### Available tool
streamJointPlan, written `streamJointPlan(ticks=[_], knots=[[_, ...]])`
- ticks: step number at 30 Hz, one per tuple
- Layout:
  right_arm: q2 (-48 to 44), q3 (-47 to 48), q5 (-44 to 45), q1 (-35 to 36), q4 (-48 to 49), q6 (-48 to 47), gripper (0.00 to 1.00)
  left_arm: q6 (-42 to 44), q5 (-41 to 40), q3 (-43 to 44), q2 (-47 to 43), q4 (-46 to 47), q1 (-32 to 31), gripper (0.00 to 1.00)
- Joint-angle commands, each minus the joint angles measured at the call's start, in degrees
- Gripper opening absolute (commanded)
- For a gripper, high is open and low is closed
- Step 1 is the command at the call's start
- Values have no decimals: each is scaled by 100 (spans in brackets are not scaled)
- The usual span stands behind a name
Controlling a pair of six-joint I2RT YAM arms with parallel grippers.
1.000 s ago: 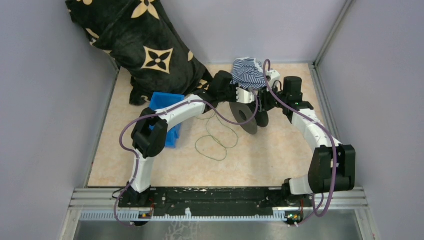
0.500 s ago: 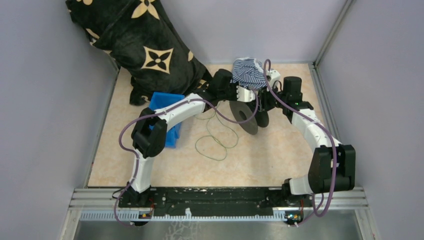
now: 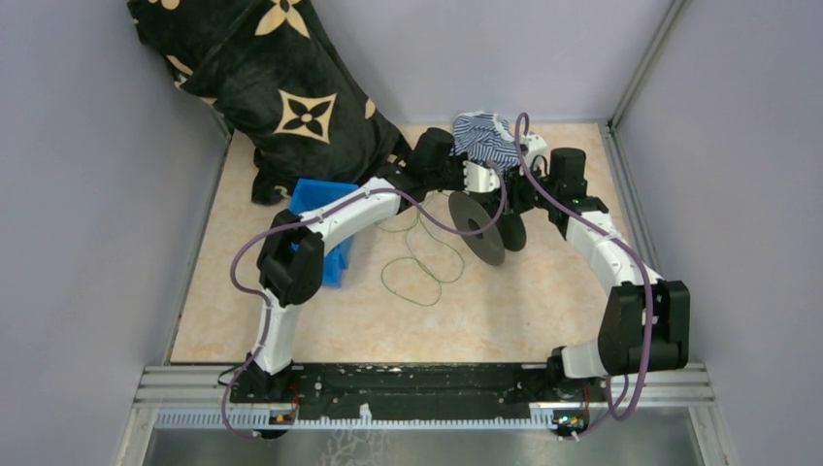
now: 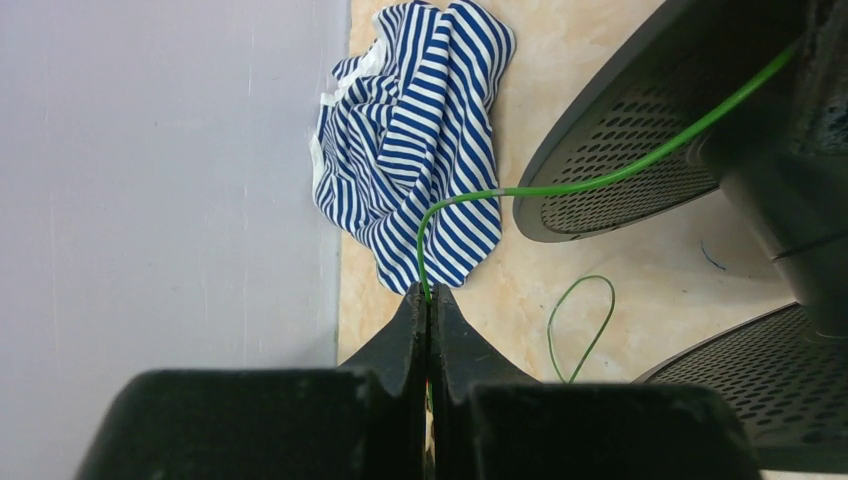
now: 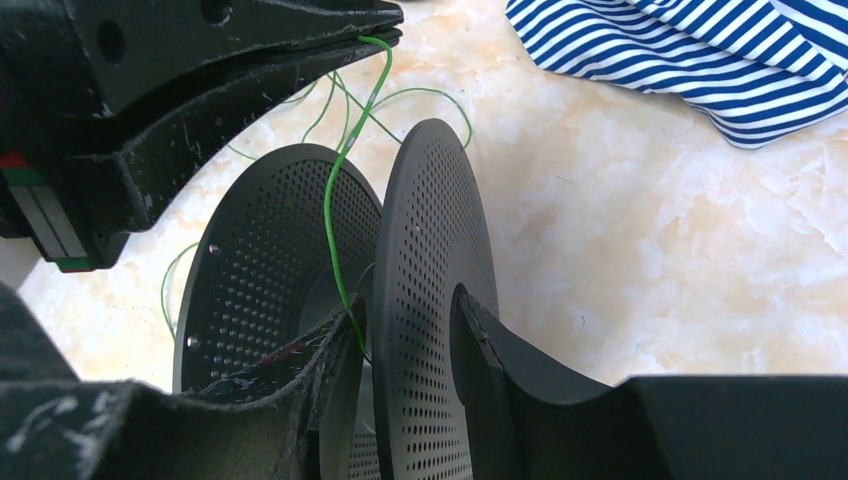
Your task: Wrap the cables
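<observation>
The cable is a thin green wire lying in loose loops [image 3: 422,267] on the beige table. One strand [image 4: 560,188] runs from a black spool [image 3: 477,226] to my left gripper [image 4: 428,292], which is shut on the cable. In the top view that gripper [image 3: 495,184] hovers just behind the spool. My right gripper [image 5: 408,305] is part open around one perforated flange [image 5: 430,280] of the upright spool. The cable [image 5: 335,200] drops between the two flanges toward the hub. My left gripper's fingertips [image 5: 390,25] show at the upper left of the right wrist view.
A blue-and-white striped cloth [image 3: 482,139] lies against the back wall, right behind both grippers. A blue bin [image 3: 325,209] sits under the left forearm. A black blanket with tan flowers [image 3: 281,87] fills the back left corner. Grey walls enclose the table.
My left gripper has moved up a little with the cable. The spool has shifted slightly right, and the loose loops on the table have drawn in a little.
</observation>
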Motion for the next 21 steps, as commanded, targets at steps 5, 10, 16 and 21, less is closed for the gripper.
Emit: streamJointPlan(ticks=[5,10,16,21], knots=[[81,295,-47,-18,276,73,39,391,-24,82,130,31,-63,0],[100,303,-56,-22,261,76,38,659,-206,0,183,228,-64,0],[118,286,-88,-20,231,49,39,858,-290,-61,216,365,-64,0],[86,279,-150,-18,235,3,41,950,-340,-74,233,386,-69,0]])
